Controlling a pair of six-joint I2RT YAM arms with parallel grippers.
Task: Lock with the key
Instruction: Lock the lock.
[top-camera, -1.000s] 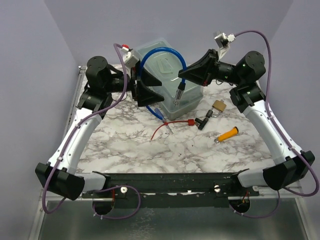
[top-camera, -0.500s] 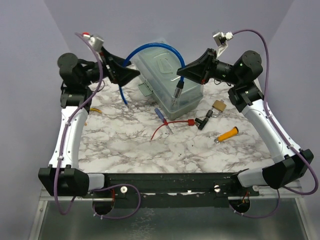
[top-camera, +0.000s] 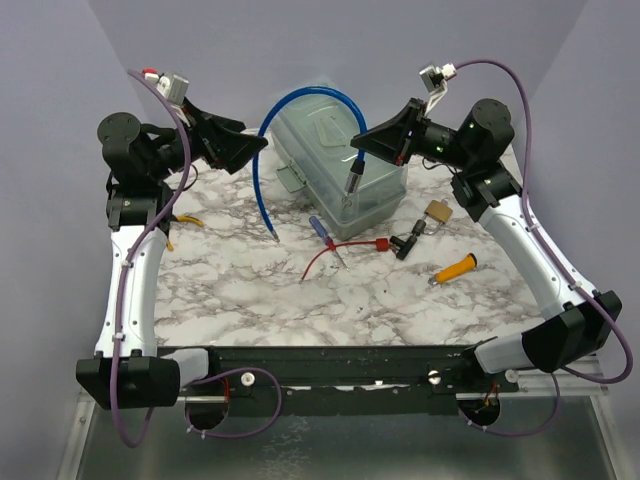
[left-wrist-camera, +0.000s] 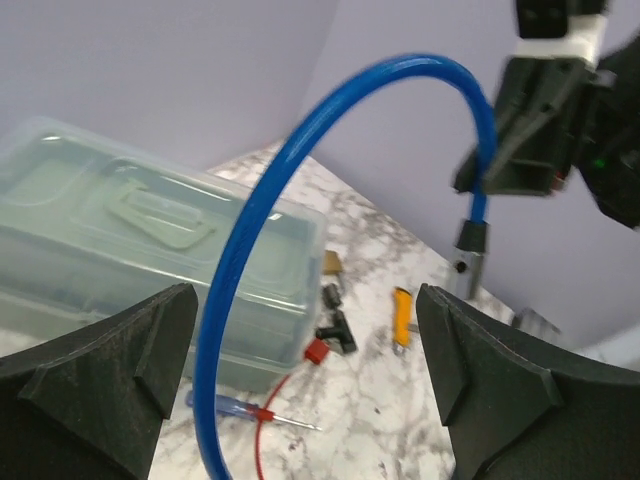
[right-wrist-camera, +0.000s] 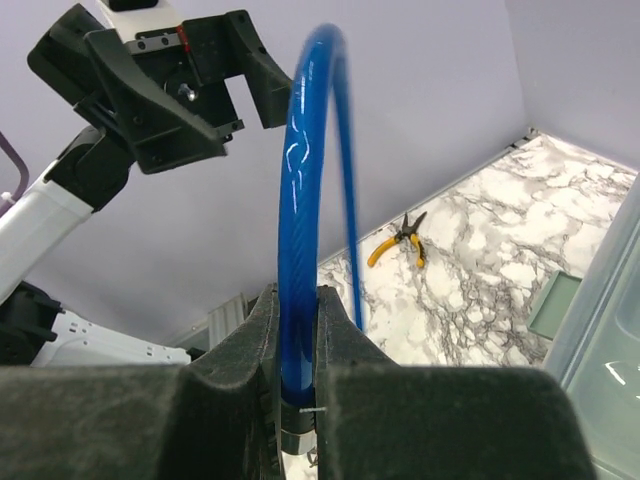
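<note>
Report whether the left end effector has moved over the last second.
Yes. The left end effector has swung left, away from the box that it was beside.

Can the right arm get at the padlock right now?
Probably not yet. The padlock lies uncovered on the table beside the clear box, near that arm, but the right gripper is shut on the blue tube, so its fingers are not free to take it.

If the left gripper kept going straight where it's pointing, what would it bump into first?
The left gripper would probably meet the blue tube first, since it arches right across its path; the clear box sits behind.
</note>
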